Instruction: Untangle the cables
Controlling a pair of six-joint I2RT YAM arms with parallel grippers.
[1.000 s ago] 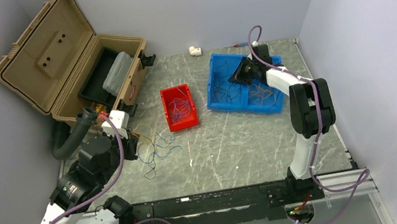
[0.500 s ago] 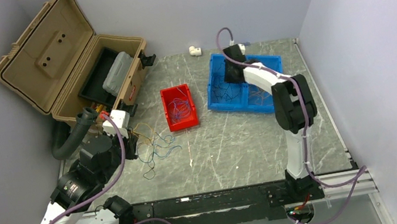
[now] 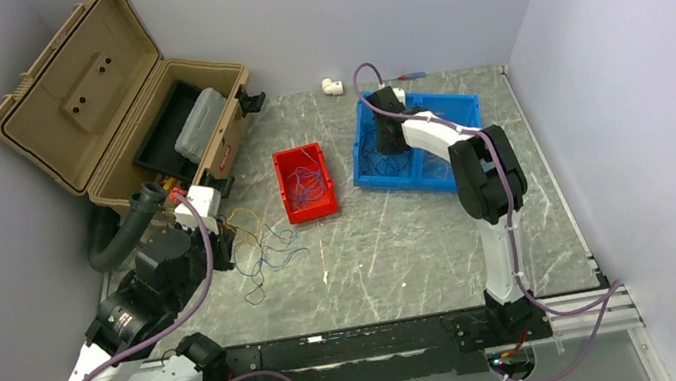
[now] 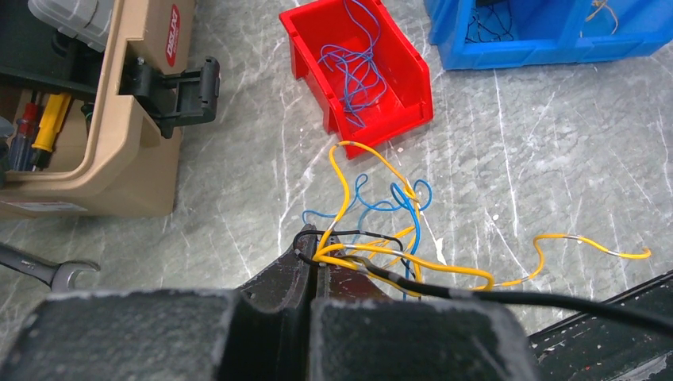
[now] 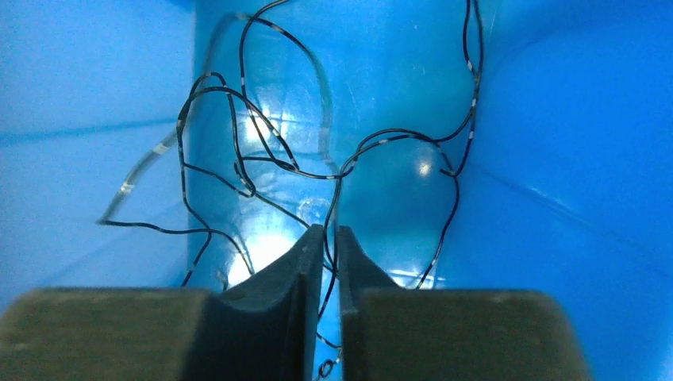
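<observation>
A tangle of yellow, blue and black cables lies on the grey table in front of the red bin; from above the tangle sits left of centre. My left gripper is shut on its near end, pinching yellow and black strands; in the top view it is at the tangle's left edge. My right gripper reaches down into the blue bin, over black cables. Its jaws stand a narrow slit apart, and one black cable hangs loosely through the slit. Blue cables lie in the red bin.
An open tan toolbox stands at the back left, its latch close to the tangle. A wrench lies by the toolbox. A white fitting sits at the back wall. The blue bin's right compartment holds pale wires.
The right gripper stayed over the blue bin's left compartment, lowered in, and its jaws parted a crack. The left arm stayed put.
</observation>
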